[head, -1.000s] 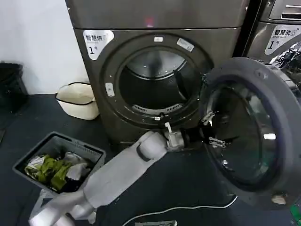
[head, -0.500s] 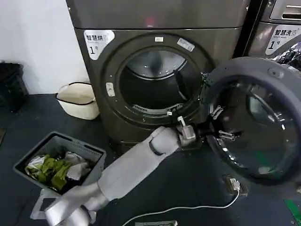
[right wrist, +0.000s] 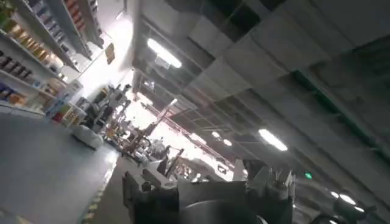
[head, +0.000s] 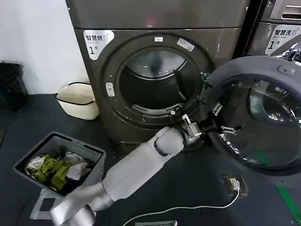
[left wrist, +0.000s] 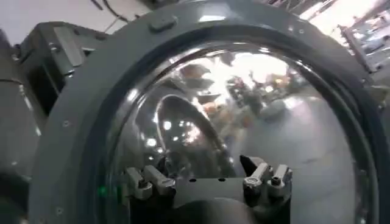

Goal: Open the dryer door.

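Dryer door point(head: 256, 113) now stands swung wider than a second ago. Your left gripper point(head: 220, 118), arm stretched forward, presses wide-spread fingers point(left wrist: 144, 181) against its inner glass; your right gripper point(right wrist: 207, 189) points ceilingward, fingers apart.

1. A white wall point(head: 35, 42) stands behind a dark floor point(head: 197, 183).
2. A cream basin point(head: 77, 100) sits beside a grey laundry basket point(head: 59, 160).
3. A white cable point(head: 188, 208) trails across the floor.

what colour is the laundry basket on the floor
Grey laundry basket, best seen in the head view.
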You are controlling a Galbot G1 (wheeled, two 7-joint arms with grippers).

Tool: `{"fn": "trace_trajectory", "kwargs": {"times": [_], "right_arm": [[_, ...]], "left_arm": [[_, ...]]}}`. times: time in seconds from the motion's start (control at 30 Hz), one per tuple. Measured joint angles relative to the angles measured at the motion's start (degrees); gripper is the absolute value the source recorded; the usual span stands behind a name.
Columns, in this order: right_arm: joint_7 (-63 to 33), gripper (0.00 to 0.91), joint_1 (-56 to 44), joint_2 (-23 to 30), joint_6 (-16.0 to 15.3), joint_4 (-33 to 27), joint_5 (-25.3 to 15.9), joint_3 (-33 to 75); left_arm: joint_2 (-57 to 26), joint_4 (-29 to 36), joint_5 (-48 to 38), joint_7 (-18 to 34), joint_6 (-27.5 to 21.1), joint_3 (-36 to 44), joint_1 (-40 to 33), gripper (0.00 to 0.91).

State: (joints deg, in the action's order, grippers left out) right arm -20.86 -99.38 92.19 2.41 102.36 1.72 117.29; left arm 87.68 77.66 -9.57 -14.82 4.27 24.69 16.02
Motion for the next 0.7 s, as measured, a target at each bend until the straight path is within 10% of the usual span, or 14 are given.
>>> {"fn": "trace_trajectory", "kwargs": {"times": [0.7], "right_arm": [[0.67,0.907,0.56,0.0,0.47,0.39,-0.3,-0.89]], "left_arm": [[-3.29,6.89,-1.95,-2.43,-2.55,0.25,2.84,0.907]]}}
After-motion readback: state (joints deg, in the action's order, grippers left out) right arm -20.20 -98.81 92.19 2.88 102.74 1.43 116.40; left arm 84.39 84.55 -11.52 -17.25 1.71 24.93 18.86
